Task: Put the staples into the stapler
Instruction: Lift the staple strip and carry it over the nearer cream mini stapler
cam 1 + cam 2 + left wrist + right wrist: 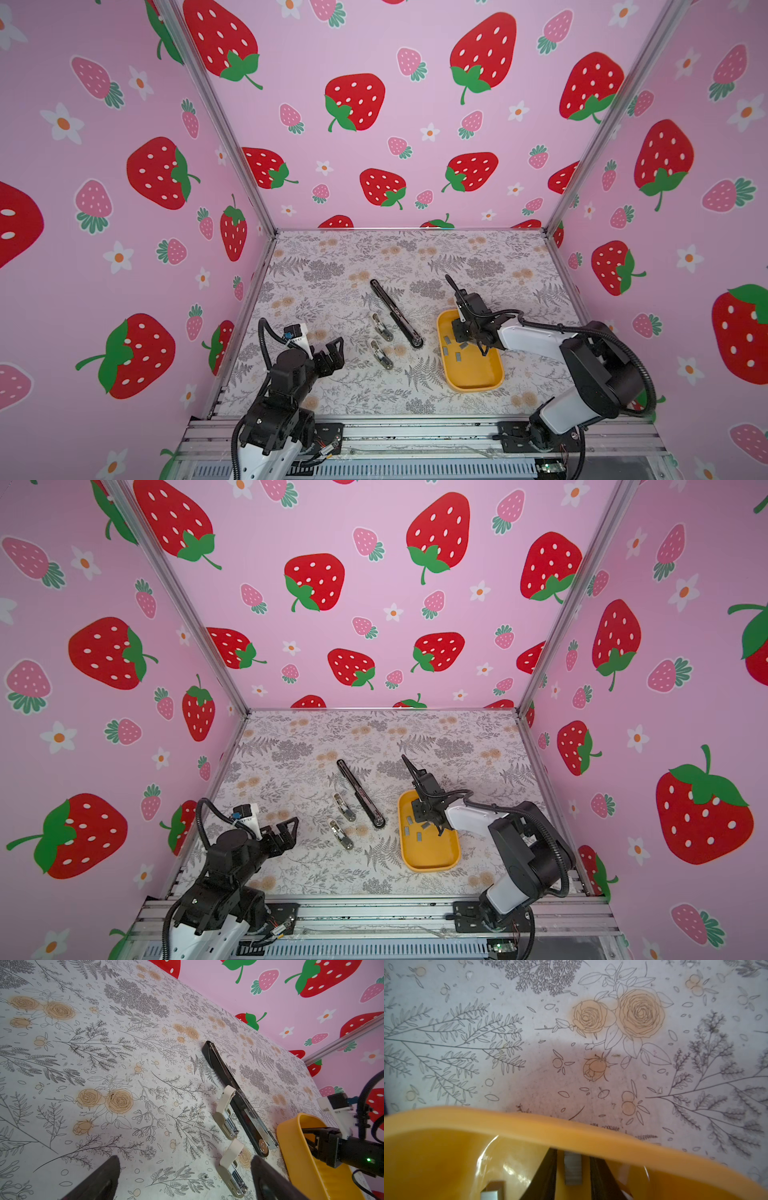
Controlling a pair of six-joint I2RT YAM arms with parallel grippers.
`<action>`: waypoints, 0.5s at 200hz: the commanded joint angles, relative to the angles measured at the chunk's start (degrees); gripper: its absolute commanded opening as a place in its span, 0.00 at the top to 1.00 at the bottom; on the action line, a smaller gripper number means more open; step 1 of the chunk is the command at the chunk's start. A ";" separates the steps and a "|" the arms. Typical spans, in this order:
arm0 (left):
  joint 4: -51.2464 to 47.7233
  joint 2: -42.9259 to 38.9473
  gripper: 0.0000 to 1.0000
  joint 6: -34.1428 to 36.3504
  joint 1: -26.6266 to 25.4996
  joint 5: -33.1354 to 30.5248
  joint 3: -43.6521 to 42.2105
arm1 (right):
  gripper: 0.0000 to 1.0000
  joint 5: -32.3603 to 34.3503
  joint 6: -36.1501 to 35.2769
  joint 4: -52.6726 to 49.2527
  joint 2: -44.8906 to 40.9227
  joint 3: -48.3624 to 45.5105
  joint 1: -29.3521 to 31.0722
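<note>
The black stapler lies swung open and flat on the flowered table, its metal channel facing up. Several grey staples lie in the far half of the yellow tray. My right gripper reaches down into that tray close to its rim. One staple strip lies between its fingers, with a thin gap on each side. My left gripper hovers wide open and empty, left of the stapler.
Two small stubby white-topped staplers lie between my left gripper and the black stapler. The nearer one sits just ahead of my left fingers. Strawberry-print walls close in the left, right and back.
</note>
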 commanded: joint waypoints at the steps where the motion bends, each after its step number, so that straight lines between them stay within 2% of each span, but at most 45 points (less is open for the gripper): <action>1: -0.53 -0.03 0.01 -0.33 -0.20 -0.26 -0.59 | 0.72 0.06 0.36 -3.61 2.37 0.27 -0.20; 100: -0.51 -0.03 0.01 -0.33 -0.21 -0.25 -0.59 | 0.85 -0.09 0.41 -3.74 2.10 0.18 -0.11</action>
